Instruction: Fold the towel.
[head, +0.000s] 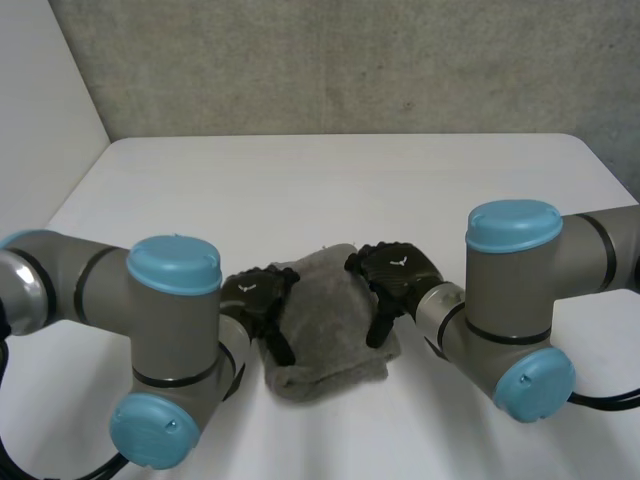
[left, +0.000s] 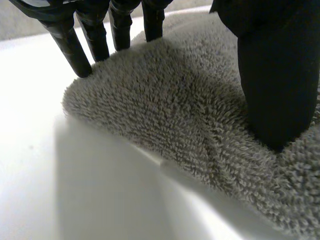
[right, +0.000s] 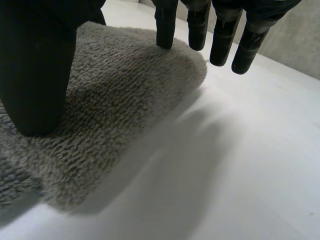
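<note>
Head view: grey towel (head: 330, 335) lies bunched into a thick pad on the white table (head: 330, 190), at 6 o'clock from the table's middle, between the two hands. Its surface is rumpled and its edges are uneven.

Left hand (head: 255, 298): at 9 o'clock of the towel, on its side edge. In the left wrist view the left fingers (left: 70, 45) are straight and spread a little, with their tips down on the towel's rounded edge where it meets the table. The left thumb (left: 277, 85) presses on the pile further in. Nothing is pinched.

Right hand (head: 398, 272): at 2 o'clock of the towel, on the opposite edge. In the right wrist view the right fingers (right: 166, 25) are straight and slightly apart. One tip meets the towel's edge; the rest hang just past it over bare table. The right thumb (right: 35, 75) rests on the towel top. Nothing is pinched.

Obstructions: left arm (head: 170, 330) and right arm (head: 515, 300) fill the foreground at 7 and 5 o'clock, covering the near table. The hands hide both side edges of the towel.

Surroundings: grey wall (head: 350, 60) stands behind the table at 12 o'clock.
</note>
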